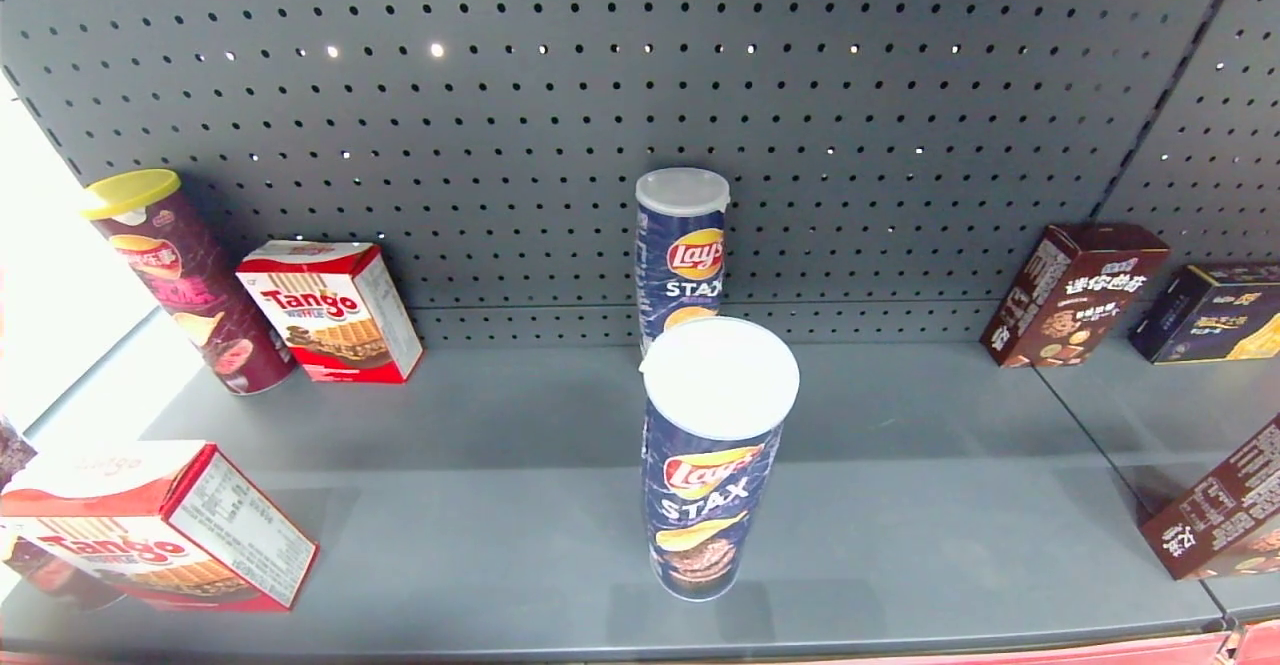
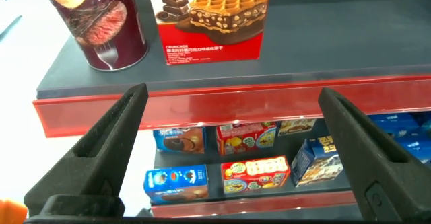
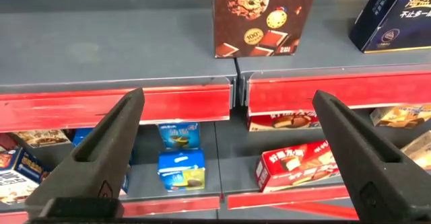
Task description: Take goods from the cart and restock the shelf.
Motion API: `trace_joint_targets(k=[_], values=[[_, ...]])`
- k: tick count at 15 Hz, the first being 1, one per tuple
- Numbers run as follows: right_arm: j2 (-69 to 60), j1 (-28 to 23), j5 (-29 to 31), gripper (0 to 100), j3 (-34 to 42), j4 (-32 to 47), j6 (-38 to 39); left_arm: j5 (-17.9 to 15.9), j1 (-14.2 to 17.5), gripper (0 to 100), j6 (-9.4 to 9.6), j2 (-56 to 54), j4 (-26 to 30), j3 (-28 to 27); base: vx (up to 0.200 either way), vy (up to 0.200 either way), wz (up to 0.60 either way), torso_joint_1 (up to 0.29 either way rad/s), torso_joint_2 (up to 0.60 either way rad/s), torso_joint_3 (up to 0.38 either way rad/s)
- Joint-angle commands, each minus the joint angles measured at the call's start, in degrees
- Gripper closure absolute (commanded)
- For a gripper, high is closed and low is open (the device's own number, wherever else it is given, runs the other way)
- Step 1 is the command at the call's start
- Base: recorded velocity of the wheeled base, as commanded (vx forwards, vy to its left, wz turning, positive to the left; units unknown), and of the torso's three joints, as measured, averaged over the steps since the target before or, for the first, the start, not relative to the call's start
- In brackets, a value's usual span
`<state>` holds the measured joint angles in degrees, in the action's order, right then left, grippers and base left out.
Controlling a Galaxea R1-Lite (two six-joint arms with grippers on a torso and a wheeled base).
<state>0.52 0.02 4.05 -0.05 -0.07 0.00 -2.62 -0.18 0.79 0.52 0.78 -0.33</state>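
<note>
Left gripper (image 2: 232, 93), spread wide, faces the wafer box (image 2: 212, 19), well apart.

Foot of rear chips can (image 1: 683, 245) hidden behind front chips can (image 1: 712, 465). Right edge cuts off brown box (image 1: 1215, 515); left edge cuts front wafer box (image 1: 150, 535). Kinds of lower-shelf packs (image 2: 254, 173) can partly be told.

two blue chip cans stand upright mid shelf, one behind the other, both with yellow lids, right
Not quite: the lid colour is wrong. In the head view the front blue can and the rear blue can do stand upright mid shelf, one behind the other, but both have pale whitish lids. The yellow lid sits on the maroon can at the shelf's left.
</note>
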Motion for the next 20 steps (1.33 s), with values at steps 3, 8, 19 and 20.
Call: trace_joint_targets(k=[3,8,19,20], values=[[0.18,-0.02,0.00,0,0.05,-0.01,0.00,-0.10,-0.08,0,0.44,0.09,-0.16,0.07,0.000,0.000,0.00,0.000,0.00,0.000],[0.18,-0.02,-0.36,0,0.05,-0.10,-0.09,0.07,0.01,0,0.17,0.09,-0.34,0.15,-0.040,0.000,0.00,0.000,0.00,0.000],[0.09,-0.02,-0.44,0,0.05,-0.10,0.09,0.25,0.01,0,0.26,0.09,-0.60,0.24,0.000,0.000,0.11,0.001,0.00,0.000],[0.09,-0.02,-0.44,0,0.05,-0.10,0.09,0.25,0.01,0,0.26,0.09,-0.69,0.24,0.000,0.000,0.00,0.000,0.00,0.000]])
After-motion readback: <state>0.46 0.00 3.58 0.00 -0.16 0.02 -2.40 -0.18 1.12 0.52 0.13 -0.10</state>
